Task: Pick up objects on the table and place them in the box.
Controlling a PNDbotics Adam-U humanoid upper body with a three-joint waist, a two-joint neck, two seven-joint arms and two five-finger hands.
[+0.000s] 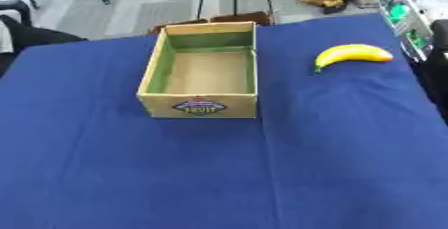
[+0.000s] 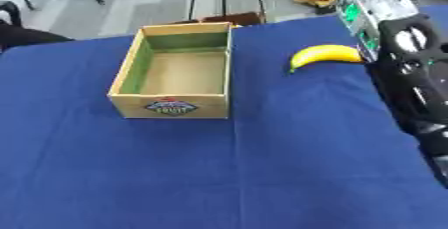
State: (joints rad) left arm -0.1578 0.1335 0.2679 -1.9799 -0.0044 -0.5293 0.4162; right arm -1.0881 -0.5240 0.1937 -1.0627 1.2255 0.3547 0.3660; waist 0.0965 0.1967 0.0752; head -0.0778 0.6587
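Observation:
A yellow banana [image 1: 353, 53] lies on the blue tablecloth [image 1: 219, 173], to the right of the box and near the table's far right edge. The open cardboard box [image 1: 200, 104] stands at the centre back; it has green inner walls, a printed label on its front, and nothing inside. In the right eye view my black and silver right arm runs along the right edge. My right hand [image 2: 409, 37] is blurred and sits just right of the banana, apart from it. My left hand shows in neither view.
The cloth in front of and to the left of the box is bare. Beyond the far edge are a grey floor, stand legs and a brown bag at the upper right. A dark shape [image 1: 22, 33] sits at the far left.

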